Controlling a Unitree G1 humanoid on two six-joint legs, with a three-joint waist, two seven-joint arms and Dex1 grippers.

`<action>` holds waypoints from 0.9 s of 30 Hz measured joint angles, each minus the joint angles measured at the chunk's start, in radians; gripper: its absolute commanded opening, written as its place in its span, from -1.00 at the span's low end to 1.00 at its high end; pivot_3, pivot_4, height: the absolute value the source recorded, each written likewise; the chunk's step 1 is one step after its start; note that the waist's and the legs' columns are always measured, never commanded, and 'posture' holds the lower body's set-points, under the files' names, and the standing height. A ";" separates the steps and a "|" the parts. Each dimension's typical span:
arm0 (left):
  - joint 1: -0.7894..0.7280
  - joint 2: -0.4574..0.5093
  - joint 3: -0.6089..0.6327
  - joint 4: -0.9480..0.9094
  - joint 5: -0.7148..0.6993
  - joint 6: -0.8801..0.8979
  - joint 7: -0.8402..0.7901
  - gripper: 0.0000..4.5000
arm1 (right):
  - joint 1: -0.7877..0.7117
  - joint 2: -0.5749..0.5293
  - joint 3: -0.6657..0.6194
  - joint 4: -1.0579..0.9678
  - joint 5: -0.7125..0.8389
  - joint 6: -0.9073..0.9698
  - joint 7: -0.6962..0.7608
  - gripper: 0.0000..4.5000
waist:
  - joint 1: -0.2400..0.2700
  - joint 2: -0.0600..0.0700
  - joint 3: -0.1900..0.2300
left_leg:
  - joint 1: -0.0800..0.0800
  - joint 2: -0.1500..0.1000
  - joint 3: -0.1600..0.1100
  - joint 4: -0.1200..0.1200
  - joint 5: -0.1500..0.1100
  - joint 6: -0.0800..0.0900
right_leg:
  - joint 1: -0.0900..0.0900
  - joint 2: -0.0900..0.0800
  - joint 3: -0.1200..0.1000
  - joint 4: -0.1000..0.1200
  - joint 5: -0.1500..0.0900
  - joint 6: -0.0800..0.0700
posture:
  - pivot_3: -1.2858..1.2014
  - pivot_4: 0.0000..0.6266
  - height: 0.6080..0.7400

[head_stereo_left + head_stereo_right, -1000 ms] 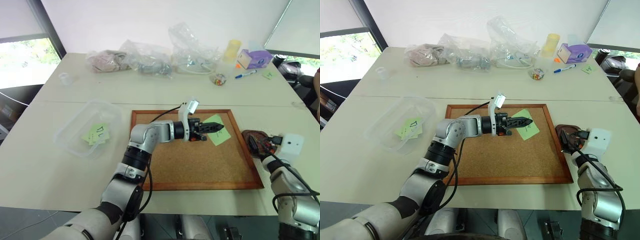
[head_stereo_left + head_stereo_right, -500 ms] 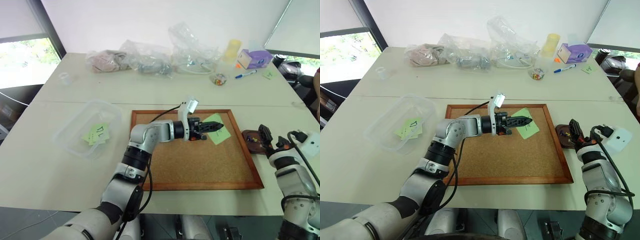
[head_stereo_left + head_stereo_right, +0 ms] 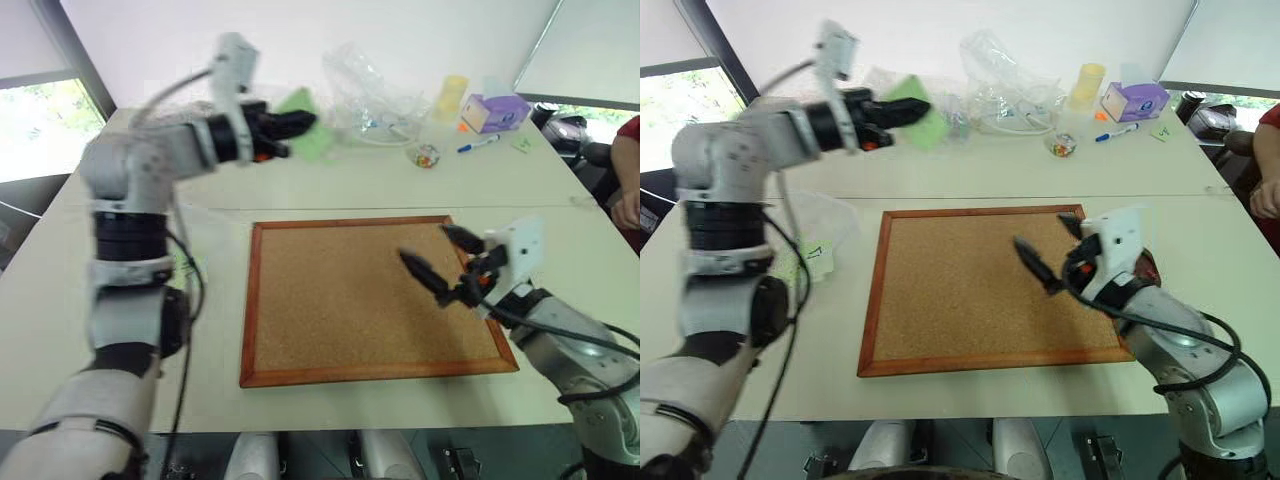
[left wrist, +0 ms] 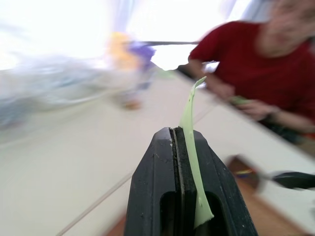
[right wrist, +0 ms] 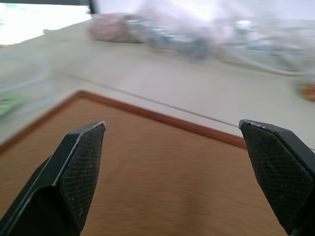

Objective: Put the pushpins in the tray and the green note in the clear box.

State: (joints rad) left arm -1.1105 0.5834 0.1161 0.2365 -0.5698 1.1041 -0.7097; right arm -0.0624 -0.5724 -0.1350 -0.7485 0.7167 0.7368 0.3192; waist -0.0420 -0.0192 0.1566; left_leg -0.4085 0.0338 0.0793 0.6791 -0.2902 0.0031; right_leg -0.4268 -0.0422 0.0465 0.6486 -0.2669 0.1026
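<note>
Overhead, the left hand (image 3: 298,124) pinches the thin, curling green note (image 4: 193,147); right hand (image 3: 430,255) spread.

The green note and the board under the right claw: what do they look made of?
The green note looks like thin matte paper: it bends and curls edge-on in the shut left claw. The board looks like cork, a speckled tan matte face, in a reddish frame, probably wood.

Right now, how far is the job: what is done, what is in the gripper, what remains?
Done: the green note is off the cork board. In hand: the left gripper is shut on it, raised above the table. The right gripper hangs open over the board, holding nothing. Left: putting the note into the clear box. The pushpins look to be in the small brown dish right of the board.
</note>
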 measured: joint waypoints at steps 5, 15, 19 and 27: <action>0.156 0.310 -0.141 0.078 0.091 -0.074 -0.253 -1.00 | -0.023 0.053 0.192 0.029 -0.072 -0.030 0.034 0.99 | 0.000 -0.002 0.001 | 0.000 0.000 0.001 0.000 0.000 0.000 | 0.000 -0.003 0.000 0.000 -0.002 -0.004 | 0.03 -0.52 0.96; 0.350 0.417 -0.248 0.155 0.244 -0.247 -0.385 -0.59 | -0.043 0.130 0.301 0.126 -0.193 -0.098 0.065 1.00 | 0.041 -0.014 0.006 | -0.003 -0.001 0.001 0.004 0.000 0.001 | 0.000 -0.007 -0.002 -0.001 -0.002 -0.004 | 0.03 -0.52 0.96; 0.355 0.406 -0.243 0.144 0.256 -0.247 -0.367 0.21 | -0.042 0.139 0.308 0.134 -0.207 -0.109 0.076 1.00 | 0.031 -0.014 0.006 | -0.003 0.000 0.001 0.004 -0.001 0.001 | 0.000 -0.007 -0.002 0.000 -0.002 -0.004 | 0.03 -0.52 0.96; 0.315 0.370 -0.173 0.104 0.252 -0.285 -0.337 0.98 | -0.034 0.139 0.278 0.152 -0.223 -0.114 0.097 1.00 | 0.030 -0.014 0.007 | -0.003 0.000 0.001 0.004 0.000 0.001 | -0.001 -0.005 -0.003 0.001 0.000 0.000 | 0.03 -0.52 0.96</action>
State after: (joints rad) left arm -0.7959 0.9533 -0.0568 0.3401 -0.3181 0.8191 -1.0472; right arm -0.0961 -0.4333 0.1432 -0.5969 0.4941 0.6227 0.4165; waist -0.0124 -0.0333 0.1631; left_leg -0.4114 0.0337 0.0804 0.6832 -0.2907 0.0040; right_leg -0.4274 -0.0473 0.0440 0.6492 -0.2670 0.1022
